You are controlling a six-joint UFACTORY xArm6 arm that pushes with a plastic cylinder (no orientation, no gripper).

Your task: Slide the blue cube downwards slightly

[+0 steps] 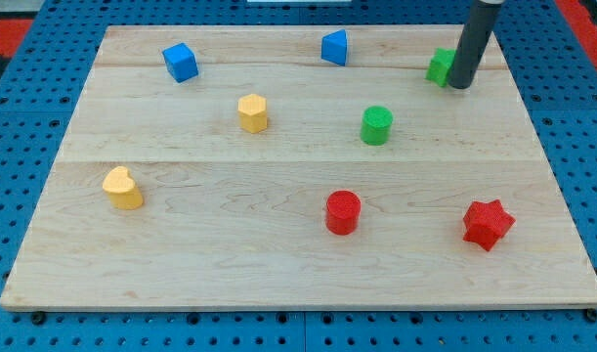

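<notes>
- Wooden board (298, 264) on a blue pegboard bench; the plank grain runs across the view.
- Our arm ends in a bare dark rod with nothing to open or close; it carries nothing. Our tip (459, 86) rests on the board at about 2 o'clock from the board's centre, touching or just beside a green block (439, 66) whose shape is partly hidden behind the rod.
- Task block: the blue cube (180, 62), near the far edge at about 11 o'clock from the board's centre. A second blue block (335, 48), wedge-like, sits at about 12 o'clock; not to be confused.
- Key relation: the blue cube lies at roughly 9 o'clock from our tip, well apart, with the second blue block between them along that line.
- Judgement: a downward push needs contact on the cube's 12 o'clock face, so our tip must travel across and come round behind it, in the narrow strip by the far edge.
- Below the cube, at about 5 o'clock from it, stands a yellow block (252, 112); near, but a slight slide should stop short.
</notes>
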